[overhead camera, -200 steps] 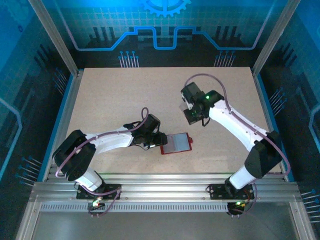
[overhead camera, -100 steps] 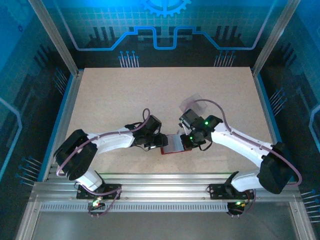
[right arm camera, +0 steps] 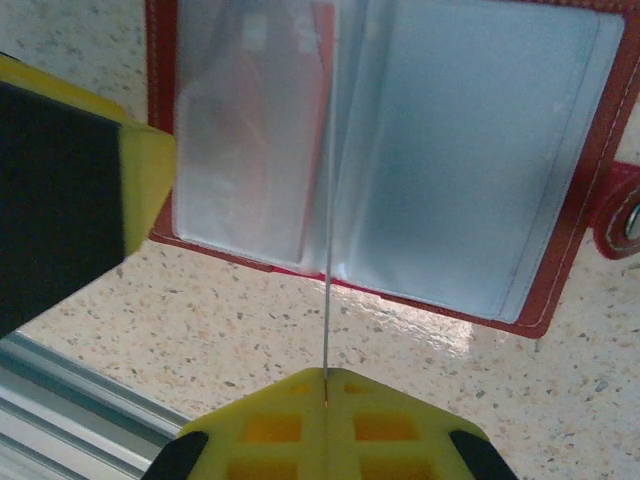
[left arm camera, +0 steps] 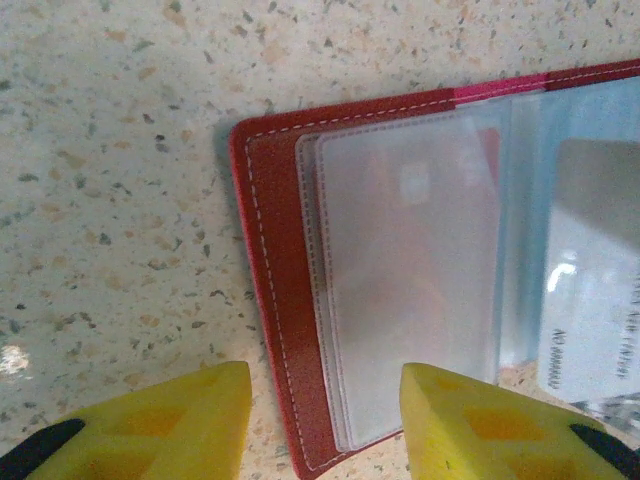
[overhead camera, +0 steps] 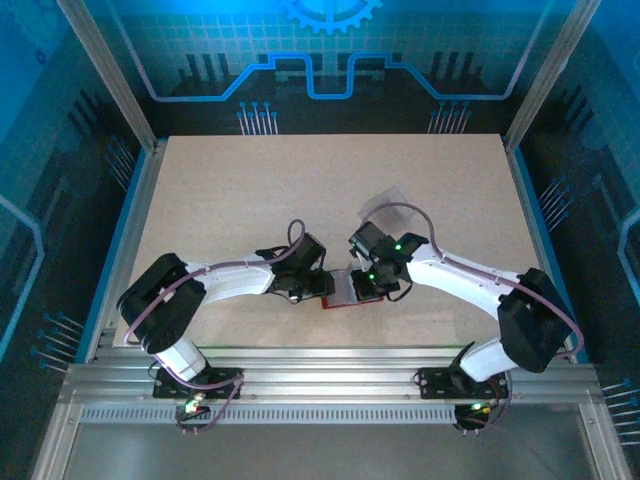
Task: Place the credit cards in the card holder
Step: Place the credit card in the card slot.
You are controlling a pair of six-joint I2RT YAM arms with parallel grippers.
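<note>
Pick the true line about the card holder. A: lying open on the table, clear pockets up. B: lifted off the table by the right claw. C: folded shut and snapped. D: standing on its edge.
A: the card holder lies spread flat on the table, pockets up, snap tab loose at its side.

The left gripper (overhead camera: 322,285) and the right gripper (overhead camera: 366,288) meet over the red card holder (overhead camera: 343,299), near the front edge of the table (overhead camera: 220,200). One pale credit card (overhead camera: 380,204) is held on edge in the right gripper.

Red card holder (right arm camera: 470,150) open flat, pale credit card (left arm camera: 600,290) on edge above its clear pockets
</note>
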